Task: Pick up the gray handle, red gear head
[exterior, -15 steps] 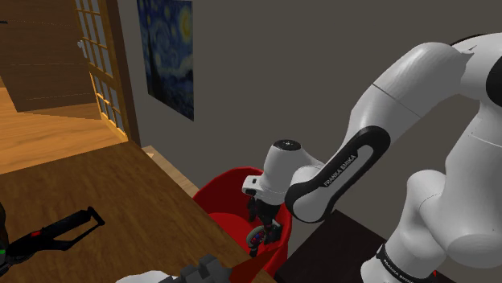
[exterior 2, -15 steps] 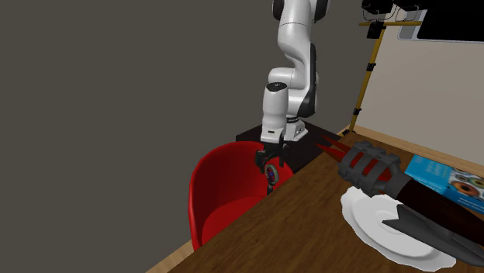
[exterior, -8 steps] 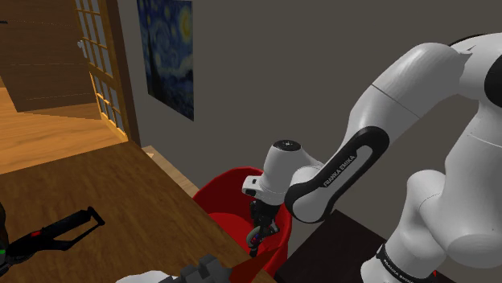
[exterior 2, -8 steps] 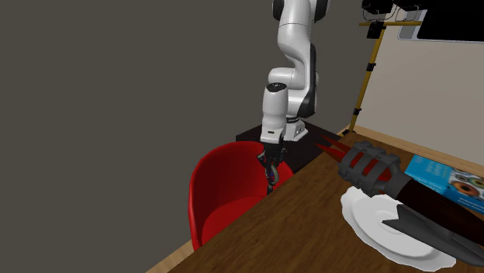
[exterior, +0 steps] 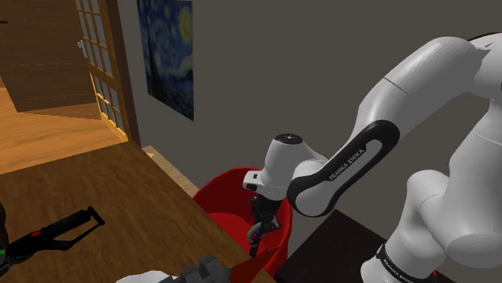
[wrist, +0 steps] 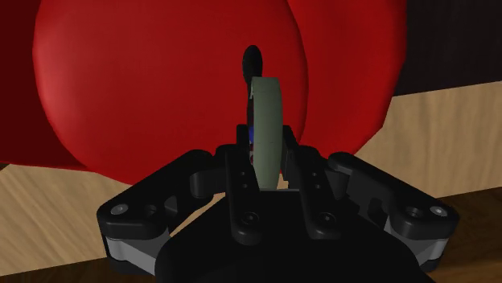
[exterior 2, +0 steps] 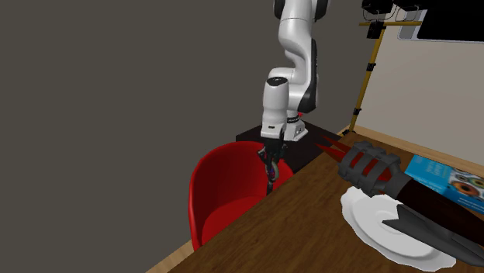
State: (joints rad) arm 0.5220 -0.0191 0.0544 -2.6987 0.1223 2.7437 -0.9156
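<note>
My black gripper point(wrist: 264, 157) is shut on a small tool with a grey-green handle point(wrist: 265, 112). The handle stands edge-on between the fingers, and a black knob shows past its far end. In the shoulder view the gripper point(exterior: 257, 227) points down into the red chair point(exterior: 229, 193), and the tool point(exterior: 255, 238) shows a little red below the fingertips. The second exterior view has the gripper point(exterior 2: 270, 171) with the tool point(exterior 2: 269, 181) over the chair's seat point(exterior 2: 225, 198), beside the edge of the wooden table point(exterior 2: 310, 225).
On the table lie a black and red clamp-like tool point(exterior: 48, 233), a white plate point(exterior 2: 380, 225), a large black and red tool point(exterior 2: 372, 167) and a blue book point(exterior 2: 450, 178). A yellow pole point(exterior 2: 364, 77) stands behind the table. The chair's red shell point(wrist: 161, 80) curves around the gripper.
The fingers have shut on the tool, which now stands edge-on between them. Since then the hand has risen slightly with it.
</note>
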